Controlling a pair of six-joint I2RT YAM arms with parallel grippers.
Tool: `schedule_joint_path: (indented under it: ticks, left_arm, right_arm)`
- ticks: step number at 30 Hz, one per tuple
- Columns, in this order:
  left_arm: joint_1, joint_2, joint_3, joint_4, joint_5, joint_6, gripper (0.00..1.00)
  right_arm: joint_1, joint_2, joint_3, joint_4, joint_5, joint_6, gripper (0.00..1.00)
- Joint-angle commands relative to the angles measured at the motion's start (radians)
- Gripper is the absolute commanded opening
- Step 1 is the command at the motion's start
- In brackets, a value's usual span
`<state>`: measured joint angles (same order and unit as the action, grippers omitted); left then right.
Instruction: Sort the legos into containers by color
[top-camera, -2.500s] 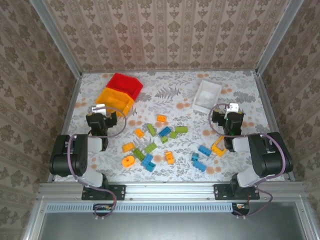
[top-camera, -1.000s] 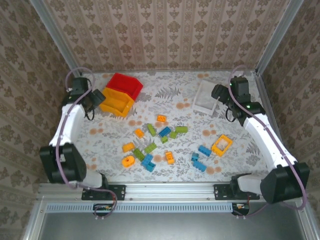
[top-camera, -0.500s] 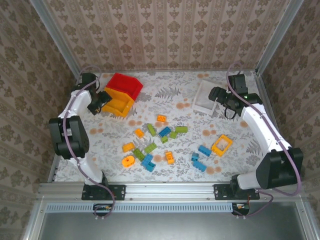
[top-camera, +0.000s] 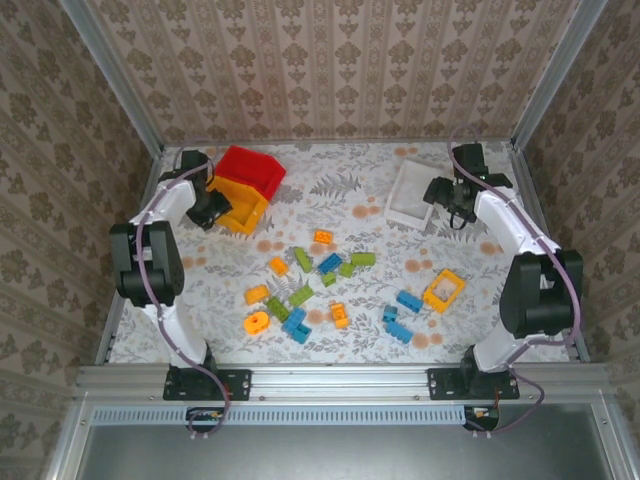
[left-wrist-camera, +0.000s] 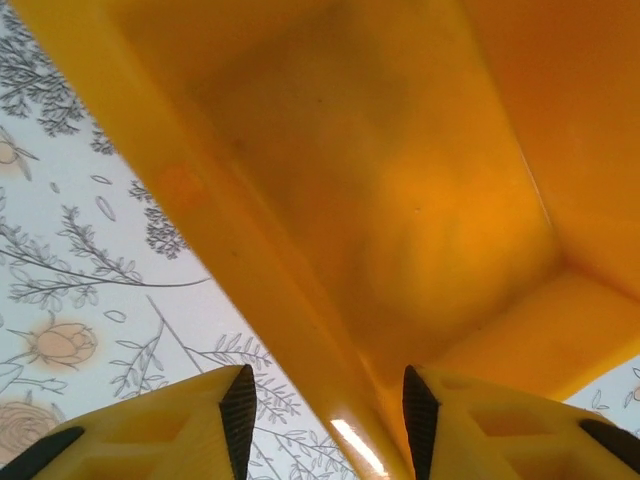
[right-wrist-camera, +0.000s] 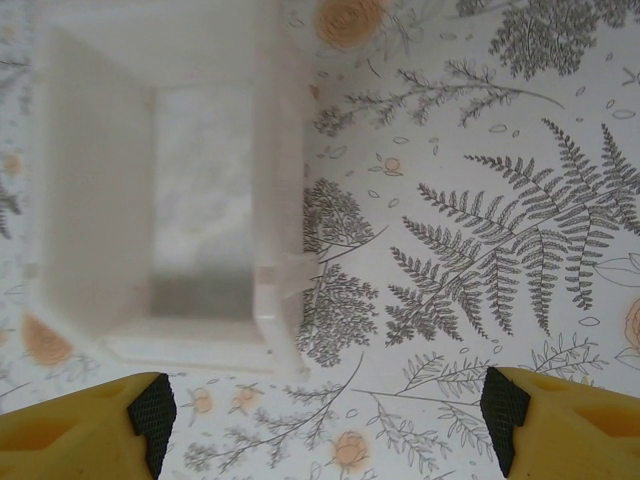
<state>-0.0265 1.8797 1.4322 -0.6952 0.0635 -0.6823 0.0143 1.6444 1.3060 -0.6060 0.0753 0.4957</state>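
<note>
You're looking into the yellow bin (left-wrist-camera: 420, 200), which takes up the upper right of the frame. Its near wall runs diagonally down to bottom centre and passes between your left jaws. The left-hand pad (left-wrist-camera: 240, 415) stands clear of it. The flowered worktop (left-wrist-camera: 90, 250) lies at left.

From here, the yellow bin (left-wrist-camera: 420, 200) overruns my left wrist view on three sides; the white bin (right-wrist-camera: 285, 180) is cropped at my right wrist view's top edge.
</note>
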Motion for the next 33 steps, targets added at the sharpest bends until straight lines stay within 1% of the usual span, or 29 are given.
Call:
schedule_joint_path:
  ticks: [1,6,9,12,14,16,17,20,23,25,31,33]
  left_arm:
    - [-0.019,0.018,0.022,-0.002,-0.018,0.032,0.38]
    - [-0.036,0.029,0.047,-0.020,-0.044,0.108,0.20]
    - [-0.046,0.050,0.079,-0.052,-0.056,0.159,0.13]
    - [-0.057,0.061,0.099,-0.068,-0.073,0.198,0.12]
    - [-0.065,0.066,0.107,-0.059,-0.063,0.223,0.10]
    - [-0.083,0.078,0.126,-0.051,-0.044,0.267,0.05]
    - [-0.097,0.090,0.143,-0.057,-0.046,0.297,0.00]
    - [-0.148,0.132,0.211,-0.113,-0.070,0.376,0.00]
    - [-0.187,0.160,0.253,-0.168,-0.101,0.416,0.00]
    - [-0.212,0.158,0.250,-0.174,-0.108,0.435,0.00]
    - [-0.285,0.147,0.232,-0.184,-0.117,0.496,0.00]
    - [-0.303,0.140,0.221,-0.188,-0.114,0.505,0.00]
  right_arm:
    - [-0.014,0.064,0.052,0.013,0.024,-0.022,0.83]
    - [-0.014,0.185,0.137,0.018,-0.001,-0.036,0.78]
    - [-0.014,0.253,0.190,0.003,-0.007,-0.039,0.74]
    - [-0.014,0.297,0.220,0.000,0.001,-0.048,0.69]
    - [-0.014,0.325,0.243,-0.006,-0.002,-0.058,0.63]
    - [-0.010,0.351,0.262,-0.014,-0.001,-0.073,0.59]
    - [-0.009,0.362,0.271,-0.019,0.004,-0.081,0.57]
    - [-0.001,0.389,0.288,-0.031,0.023,-0.112,0.50]
    - [0.012,0.398,0.290,-0.032,0.042,-0.136,0.40]
    - [0.019,0.399,0.290,-0.032,0.048,-0.148,0.34]
    - [0.038,0.396,0.289,-0.040,0.060,-0.183,0.23]
    - [0.052,0.389,0.284,-0.038,0.062,-0.199,0.21]
